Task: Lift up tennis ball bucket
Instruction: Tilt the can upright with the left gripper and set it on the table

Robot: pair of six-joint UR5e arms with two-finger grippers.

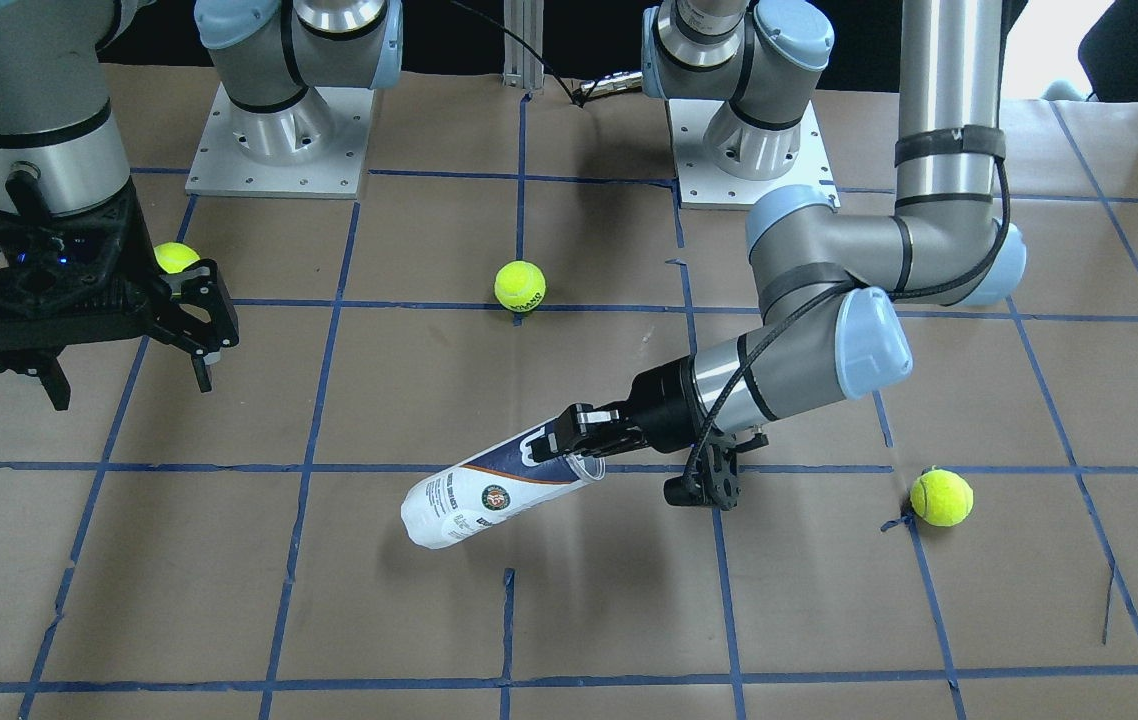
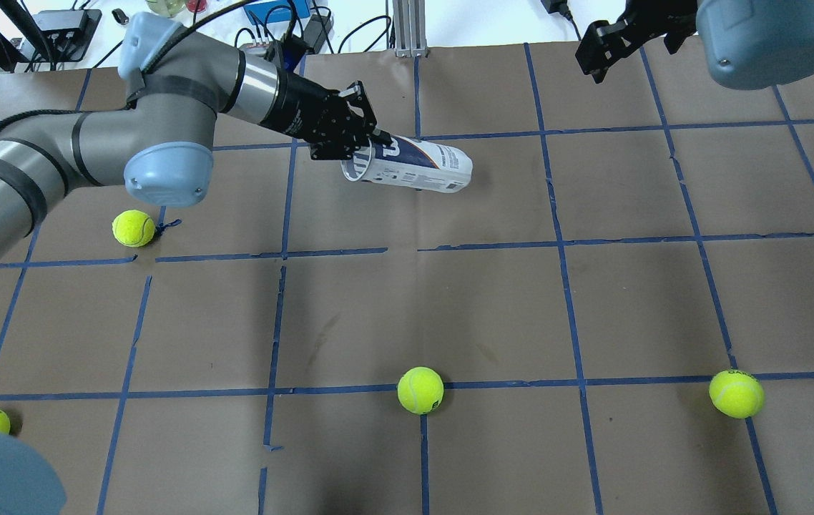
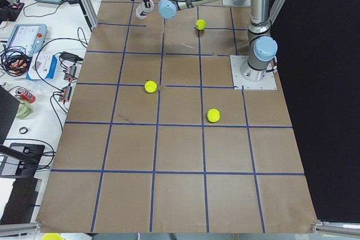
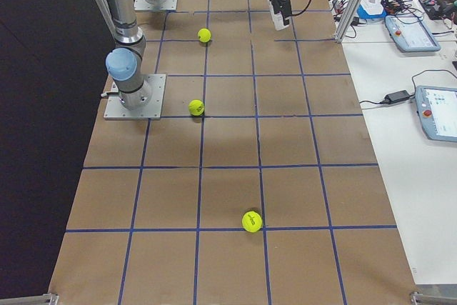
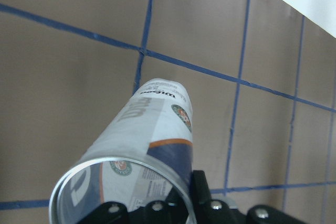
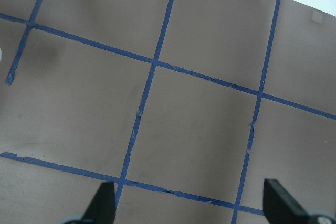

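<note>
the clear plastic tennis ball bucket with its white and dark-blue label (image 1: 489, 492) is held in the air above the brown paper table with the blue tape grid (image 1: 829, 600), about mid-width and on the side away from the robot's bases. the left gripper (image 1: 569, 437) is clamped on it at the open mouth. from the jaws the long axis runs straight on from the wrist and slants down to the closed end, which is well above the paper. the right gripper (image 1: 132, 392) hangs well apart, jaws wide and empty. the lift looks to be the left arm's job, and gripped at one end, the far end may sag.
</note>
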